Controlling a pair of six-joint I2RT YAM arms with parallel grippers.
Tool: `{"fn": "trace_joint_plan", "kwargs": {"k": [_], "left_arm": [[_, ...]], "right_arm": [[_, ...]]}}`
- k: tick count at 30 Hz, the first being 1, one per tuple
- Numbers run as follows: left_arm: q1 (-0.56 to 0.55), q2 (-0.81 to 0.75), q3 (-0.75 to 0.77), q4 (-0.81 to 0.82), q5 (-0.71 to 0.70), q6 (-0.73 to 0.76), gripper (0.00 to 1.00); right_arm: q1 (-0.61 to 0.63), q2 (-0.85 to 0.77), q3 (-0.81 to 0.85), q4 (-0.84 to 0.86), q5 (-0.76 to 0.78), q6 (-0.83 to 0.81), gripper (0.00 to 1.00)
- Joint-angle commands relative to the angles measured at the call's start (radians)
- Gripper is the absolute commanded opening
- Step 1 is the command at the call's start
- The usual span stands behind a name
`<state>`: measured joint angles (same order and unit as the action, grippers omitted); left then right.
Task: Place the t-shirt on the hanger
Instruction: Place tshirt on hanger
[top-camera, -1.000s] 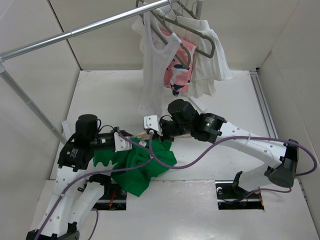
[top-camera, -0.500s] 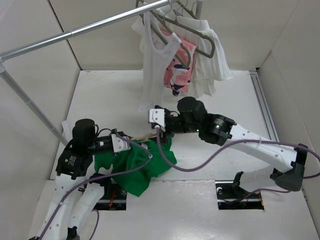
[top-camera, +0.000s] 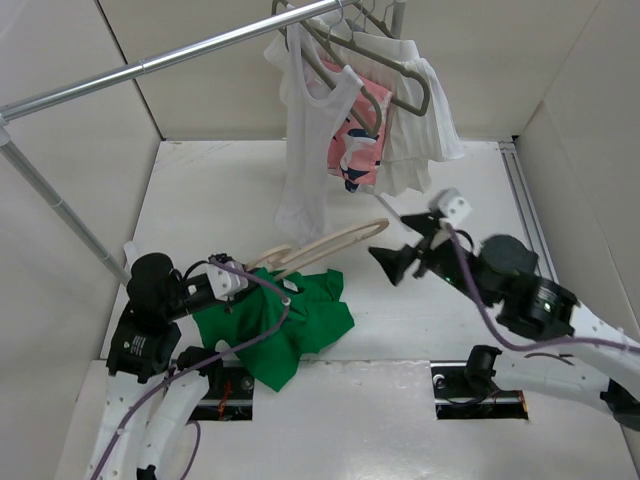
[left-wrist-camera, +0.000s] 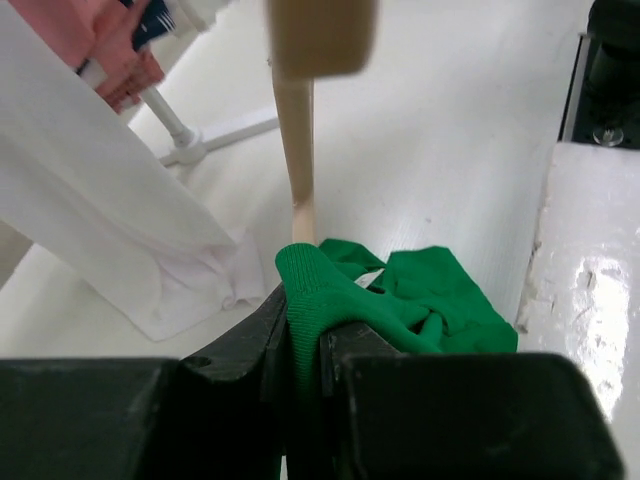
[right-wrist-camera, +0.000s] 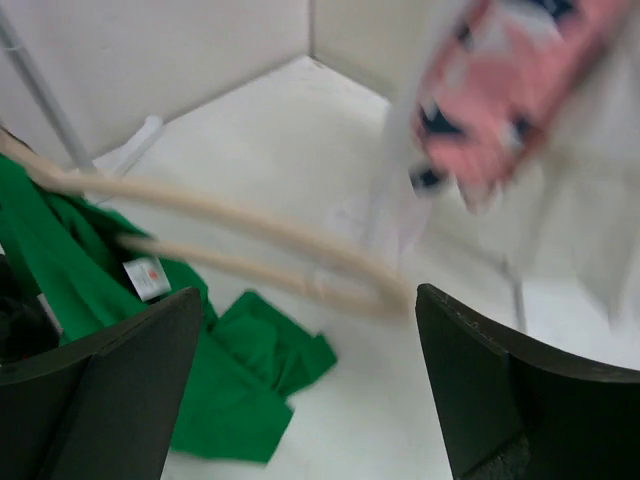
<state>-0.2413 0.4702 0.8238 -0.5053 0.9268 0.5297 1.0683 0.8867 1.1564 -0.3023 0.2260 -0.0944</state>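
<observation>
left claw (left-wrist-camera: 303, 345) is clamped on a fold of the shirt (left-wrist-camera: 425, 300), a pinch only the left wrist view shows; the hanger (left-wrist-camera: 295, 150) rises just beyond it. from above, the shirt lies crumpled on the counter (top-camera: 200, 190) at near left, with the hanger slanting off its far edge. right claw (top-camera: 398, 262) hangs spread and empty right of the hanger. its camera catches the shirt's white label (right-wrist-camera: 147, 277).

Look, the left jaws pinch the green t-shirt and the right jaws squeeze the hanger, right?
No. The right jaws are open and empty, apart from the hanger, as the right wrist view shows. The left jaws do pinch the t-shirt.
</observation>
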Motion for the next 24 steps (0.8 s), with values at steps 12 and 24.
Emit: {"fn": "trace_joint_plan", "kwargs": {"k": [12, 24], "left_arm": [[-0.006, -0.073, 0.014, 0.258, 0.099, -0.255, 0.0], [-0.006, -0.082, 0.032, 0.287, 0.119, -0.298, 0.0]], "right_arm": [[0.004, -0.097, -0.672, 0.678, -0.152, 0.5, 0.73], [0.004, 0.394, -0.616, 1.367, -0.297, 0.553, 0.84]]}}
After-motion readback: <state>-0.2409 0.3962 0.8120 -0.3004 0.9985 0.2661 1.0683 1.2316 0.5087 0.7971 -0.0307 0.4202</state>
